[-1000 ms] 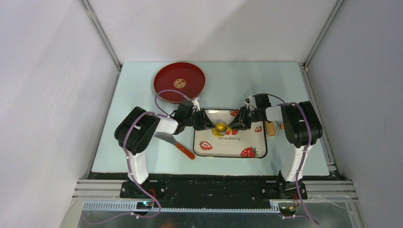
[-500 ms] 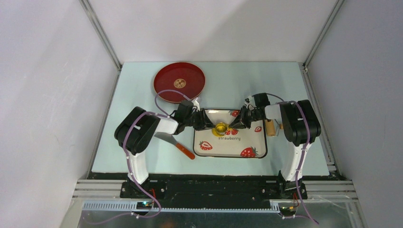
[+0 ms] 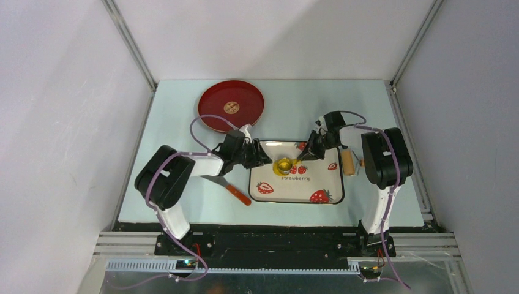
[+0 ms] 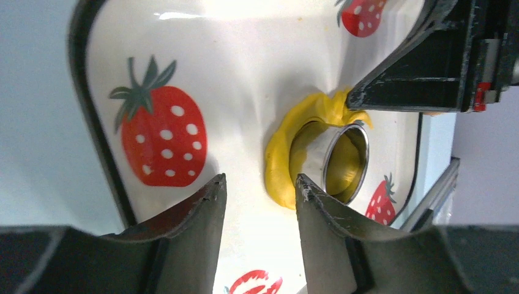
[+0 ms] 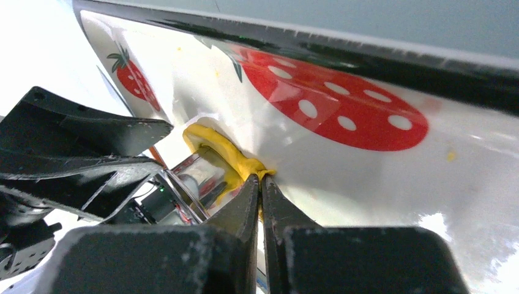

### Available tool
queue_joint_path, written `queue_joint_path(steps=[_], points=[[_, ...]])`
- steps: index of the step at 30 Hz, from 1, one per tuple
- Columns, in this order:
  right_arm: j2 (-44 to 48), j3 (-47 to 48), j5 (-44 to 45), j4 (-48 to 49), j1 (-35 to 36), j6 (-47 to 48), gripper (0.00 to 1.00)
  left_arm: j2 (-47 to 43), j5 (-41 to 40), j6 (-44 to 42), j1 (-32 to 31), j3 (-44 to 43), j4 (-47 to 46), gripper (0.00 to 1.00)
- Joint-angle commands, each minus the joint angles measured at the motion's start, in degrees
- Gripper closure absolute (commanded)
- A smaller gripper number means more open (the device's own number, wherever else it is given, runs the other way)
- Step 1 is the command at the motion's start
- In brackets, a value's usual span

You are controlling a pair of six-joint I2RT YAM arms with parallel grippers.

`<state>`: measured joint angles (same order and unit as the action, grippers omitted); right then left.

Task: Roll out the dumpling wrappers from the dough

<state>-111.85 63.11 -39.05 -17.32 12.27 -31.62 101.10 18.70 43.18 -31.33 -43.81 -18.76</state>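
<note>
Your right hand has its fingers pinched almost together on a raised flap of the dough, the yellow collar that wraps the metal ring cutter. All of this sits on the strawberry tray, around the middle of the desk and somewhat toward the near edge. Your left hand hovers just beside the collar, on the side toward the left edge. Its fingers are partly apart with nothing between them.

The step looks like stripping the scrap from around the cutter. Pin the cutter's rim with the left hand first, or the ring may lift with the scrap. Then peel slowly up and toward the right edge, so the soft dough stretches off rather than tears. Yellow dough shows inside the cutter, so keep the cutter flat.
</note>
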Motion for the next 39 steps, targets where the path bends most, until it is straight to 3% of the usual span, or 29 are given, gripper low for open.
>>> queue_joint_path(steps=[1,16,38,39], points=[[-0.1,5.8,4.6,-2.3,-0.3,2.3,0.94,-4.1,-4.9,-2.1,0.3,0.9,5.2,0.45],[-4.8,14.9,3.7,-6.4,2.7,2.8,0.91,-22.5,-7.1,-4.3,0.3,4.8,6.6,0.39],[-10.8,35.0,8.7,-17.3,14.6,5.7,0.82,-27.6,-12.6,-7.0,0.4,8.7,10.0,0.39],[-10.7,36.0,9.6,-17.9,14.9,5.9,0.77,-27.6,-12.7,-7.1,0.3,8.9,10.1,0.39]])
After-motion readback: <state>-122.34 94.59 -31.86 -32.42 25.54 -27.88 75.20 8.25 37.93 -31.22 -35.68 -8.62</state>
